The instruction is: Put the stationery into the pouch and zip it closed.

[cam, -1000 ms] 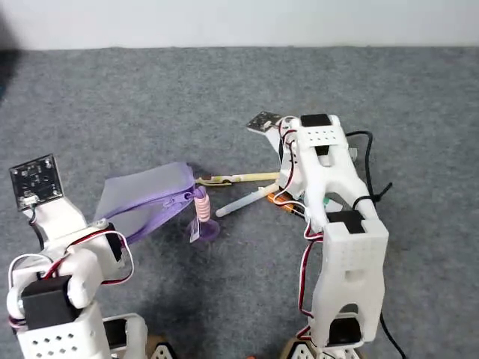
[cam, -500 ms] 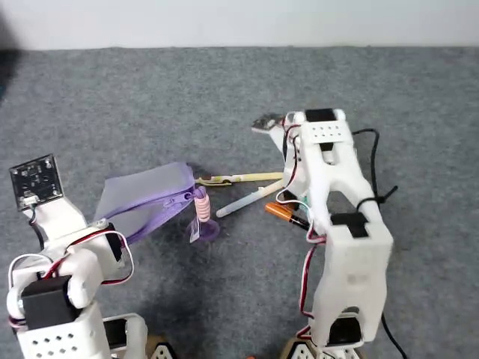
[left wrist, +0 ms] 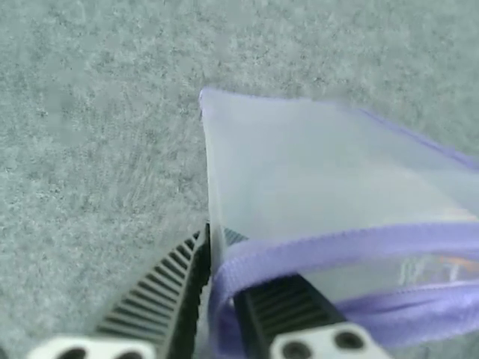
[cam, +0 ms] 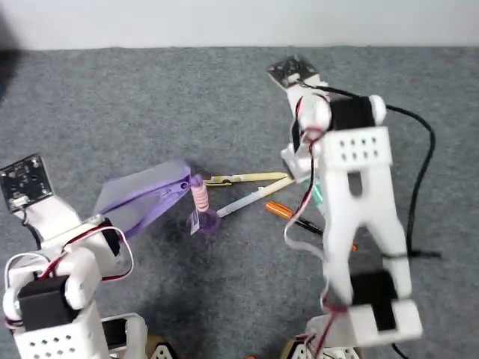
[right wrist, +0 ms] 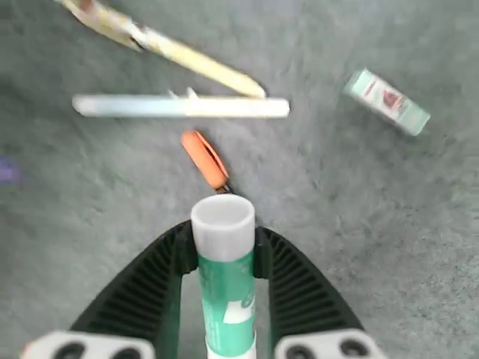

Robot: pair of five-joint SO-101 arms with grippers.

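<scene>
Right arm has risen; right gripper (right wrist: 222, 239) pinches a green-and-white glue stick (right wrist: 223, 288) above the grey surface (cam: 112, 97). Left gripper (left wrist: 221, 299) clamps the translucent purple pouch (left wrist: 322, 187) by its rim. Pouch unzipped; yellow pen (cam: 243, 179), white pen (cam: 251, 200) and orange marker (cam: 278, 210) lie outside it.

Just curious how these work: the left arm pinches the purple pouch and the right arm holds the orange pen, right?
Not quite. The right wrist view shows the right arm's fingers holding a green-and-white glue stick; the orange pen lies on the table. The left arm does pinch the purple pouch.
</scene>
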